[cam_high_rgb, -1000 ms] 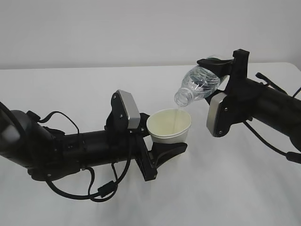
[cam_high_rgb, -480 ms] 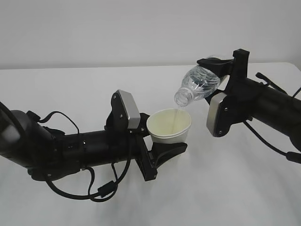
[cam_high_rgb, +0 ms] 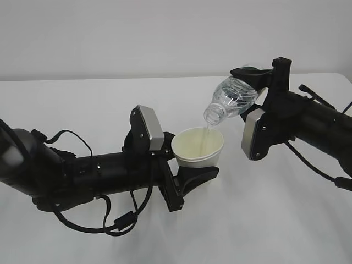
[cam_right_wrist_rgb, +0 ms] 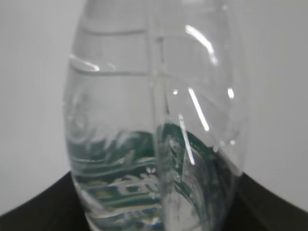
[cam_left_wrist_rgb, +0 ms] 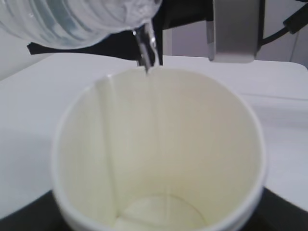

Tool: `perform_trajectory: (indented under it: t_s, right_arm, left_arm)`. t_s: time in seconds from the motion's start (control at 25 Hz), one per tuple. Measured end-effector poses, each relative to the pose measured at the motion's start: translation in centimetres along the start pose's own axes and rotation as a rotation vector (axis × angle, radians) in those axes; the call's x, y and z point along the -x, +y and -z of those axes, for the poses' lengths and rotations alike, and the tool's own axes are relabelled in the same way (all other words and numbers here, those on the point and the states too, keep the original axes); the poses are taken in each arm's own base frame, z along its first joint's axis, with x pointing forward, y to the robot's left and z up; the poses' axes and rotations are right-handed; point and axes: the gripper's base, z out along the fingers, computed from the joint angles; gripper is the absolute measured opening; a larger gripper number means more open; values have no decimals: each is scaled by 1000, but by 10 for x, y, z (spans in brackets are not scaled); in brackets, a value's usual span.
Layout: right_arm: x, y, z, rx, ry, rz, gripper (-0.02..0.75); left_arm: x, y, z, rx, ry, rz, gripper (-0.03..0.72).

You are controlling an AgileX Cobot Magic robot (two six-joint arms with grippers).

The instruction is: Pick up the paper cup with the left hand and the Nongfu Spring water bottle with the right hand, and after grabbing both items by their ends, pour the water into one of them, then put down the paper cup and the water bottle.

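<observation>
Nearest the exterior camera, the left gripper (cam_high_rgb: 190, 170) is clamped on the paper cup (cam_high_rgb: 198, 147), its black jaws set moderately apart around the lower wall and the cup held upright above the white table (cam_high_rgb: 275, 220). In the left wrist view the cup's cream inside (cam_left_wrist_rgb: 163, 159) shows a shallow pool at the bottom (its depth is hard to judge). A thin stream of water (cam_high_rgb: 207, 133) falls into the cup at its far rim. Beyond, the right gripper (cam_high_rgb: 256, 88) grips the Nongfu Spring water bottle (cam_high_rgb: 231, 99) by its base end, tilted neck-down, mouth just above the cup without touching.
</observation>
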Motion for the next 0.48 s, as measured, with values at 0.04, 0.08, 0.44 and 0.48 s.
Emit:
perform_trajectory:
  t_s: [0.04, 0.08, 0.44, 0.48]
  right_arm:
    - [0, 0, 0, -1, 0, 0, 464]
    - [0, 0, 0, -1, 0, 0, 464]
    - [0, 0, 0, -1, 0, 2, 464]
    - [0, 0, 0, -1, 0, 2, 464]
  left_arm:
    - [0, 0, 0, 0, 0, 0, 468]
    - [0, 0, 0, 0, 0, 0, 468]
    - [0, 0, 0, 0, 0, 0, 468]
    - [0, 0, 0, 0, 0, 0, 468]
